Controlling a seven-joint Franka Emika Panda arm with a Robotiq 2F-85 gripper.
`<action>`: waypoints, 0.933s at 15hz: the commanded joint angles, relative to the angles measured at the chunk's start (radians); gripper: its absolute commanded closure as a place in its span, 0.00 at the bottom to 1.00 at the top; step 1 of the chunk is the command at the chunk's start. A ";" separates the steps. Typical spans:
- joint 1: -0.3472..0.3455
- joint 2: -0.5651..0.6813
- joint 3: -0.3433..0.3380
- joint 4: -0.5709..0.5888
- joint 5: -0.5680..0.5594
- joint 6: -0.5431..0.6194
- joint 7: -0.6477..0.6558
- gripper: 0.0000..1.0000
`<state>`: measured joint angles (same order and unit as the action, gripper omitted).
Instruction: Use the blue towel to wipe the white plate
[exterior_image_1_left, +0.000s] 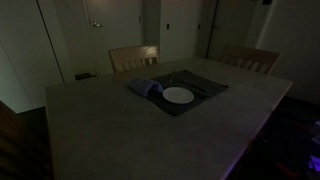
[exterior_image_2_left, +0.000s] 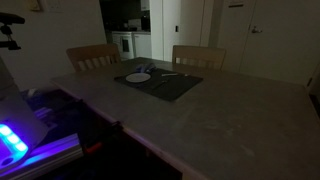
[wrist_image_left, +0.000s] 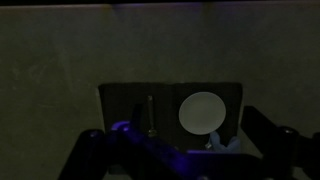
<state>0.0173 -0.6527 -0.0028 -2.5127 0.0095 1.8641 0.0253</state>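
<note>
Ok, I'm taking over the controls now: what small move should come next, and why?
Probably lower the open gripper toward the blue towel and centre over it. The towel lies on the dark placemat beside the white plate, and the gripper hangs high above the table, holding nothing.

The gripper (wrist_image_left: 172, 128) hangs well above the table (wrist_image_left: 60, 60), pointing down, its jaws spread wide and holding nothing. Two dark fingers (wrist_image_left: 280, 145) enter from the bottom edge of the wrist view. The arm cannot be made out in the dim exterior views.
</note>
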 joint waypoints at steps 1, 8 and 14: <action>0.002 0.027 0.008 0.011 -0.005 0.007 -0.020 0.00; 0.037 0.204 0.003 0.091 0.001 0.051 -0.116 0.00; 0.053 0.364 0.011 0.200 -0.004 0.118 -0.156 0.00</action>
<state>0.0630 -0.3936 0.0002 -2.3984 0.0095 1.9689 -0.0876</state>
